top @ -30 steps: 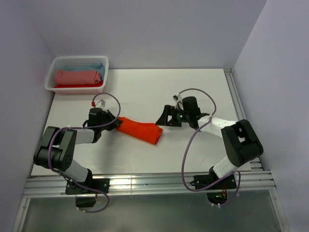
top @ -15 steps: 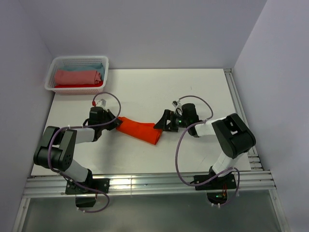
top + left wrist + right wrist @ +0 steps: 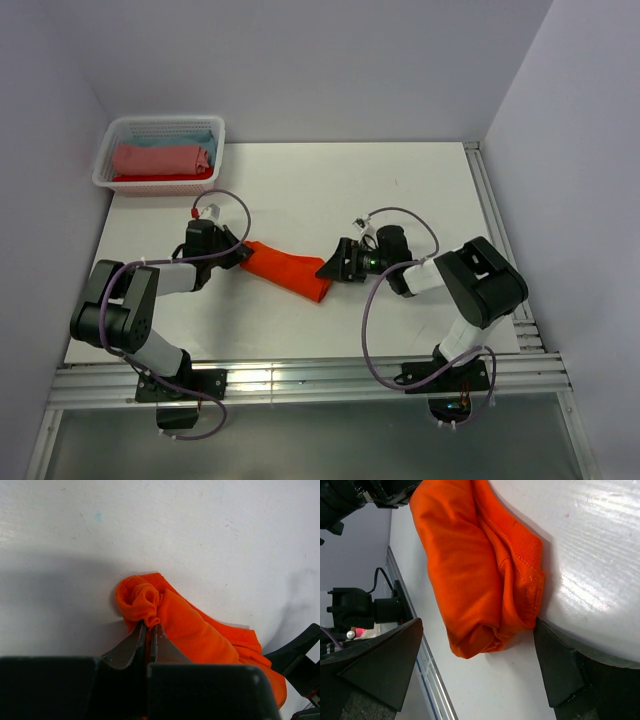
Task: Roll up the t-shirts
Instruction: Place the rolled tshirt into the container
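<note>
A bright orange t-shirt (image 3: pixel 285 268), rolled into a long bundle, lies slanted on the white table between the two arms. My left gripper (image 3: pixel 241 253) is shut on the roll's bunched left end (image 3: pixel 142 600), its fingertips (image 3: pixel 135 639) pinching a fold of cloth. My right gripper (image 3: pixel 328 268) stands wide open at the roll's right end. In the right wrist view that end (image 3: pixel 475 575) sits between the two spread fingers (image 3: pixel 382 662), the right one touching the cloth's hem. Further rolled t-shirts, salmon-pink (image 3: pixel 160 158), light blue (image 3: pixel 198 137) and red (image 3: pixel 160 179), lie in the basket.
The white lattice basket (image 3: pixel 165 119) stands at the table's far left corner. Metal rails run along the near edge (image 3: pixel 300 375) and the right side (image 3: pixel 490 200). Grey walls enclose the table on three sides.
My right gripper has slid left up to the orange roll's right end and now straddles it, still open. The left gripper keeps its hold and has not moved.
</note>
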`<state>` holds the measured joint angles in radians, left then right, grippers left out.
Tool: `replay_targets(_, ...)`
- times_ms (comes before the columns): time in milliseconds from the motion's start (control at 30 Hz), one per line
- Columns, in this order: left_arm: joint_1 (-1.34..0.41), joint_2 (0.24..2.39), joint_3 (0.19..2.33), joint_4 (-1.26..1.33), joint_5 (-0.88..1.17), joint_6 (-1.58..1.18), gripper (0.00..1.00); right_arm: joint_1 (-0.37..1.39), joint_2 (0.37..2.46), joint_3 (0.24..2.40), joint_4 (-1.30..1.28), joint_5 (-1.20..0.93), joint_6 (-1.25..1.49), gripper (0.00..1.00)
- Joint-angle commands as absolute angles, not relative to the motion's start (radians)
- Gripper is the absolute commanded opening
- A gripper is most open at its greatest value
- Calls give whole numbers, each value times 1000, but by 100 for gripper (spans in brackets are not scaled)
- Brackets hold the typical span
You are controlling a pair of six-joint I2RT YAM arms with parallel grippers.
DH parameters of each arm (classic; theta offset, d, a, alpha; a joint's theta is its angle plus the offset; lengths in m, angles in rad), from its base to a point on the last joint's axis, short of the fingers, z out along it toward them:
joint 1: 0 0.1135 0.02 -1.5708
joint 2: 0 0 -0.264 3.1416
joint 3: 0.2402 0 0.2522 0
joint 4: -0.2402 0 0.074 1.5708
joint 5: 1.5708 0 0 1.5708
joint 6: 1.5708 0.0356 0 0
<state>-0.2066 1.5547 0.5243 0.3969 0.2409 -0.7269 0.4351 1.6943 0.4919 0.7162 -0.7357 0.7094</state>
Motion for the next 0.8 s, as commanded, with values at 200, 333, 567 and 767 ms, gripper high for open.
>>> replay_targets(200, -212, 1551, 545, 356, 230, -710, 0, 511, 1612, 491, 631, -611, 632, 96)
replay_targets(333, -212, 1545, 543, 351, 227, -710, 0, 544, 1620, 537, 552, -542, 601, 93)
replay_targets(567, -215, 1543, 541, 341, 218, -707, 0, 575, 1646, 566, 465, -431, 623, 72)
replay_targets(767, -218, 1532, 532, 341, 209, -710, 0, 575, 1686, 558, 549, -452, 678, 48)
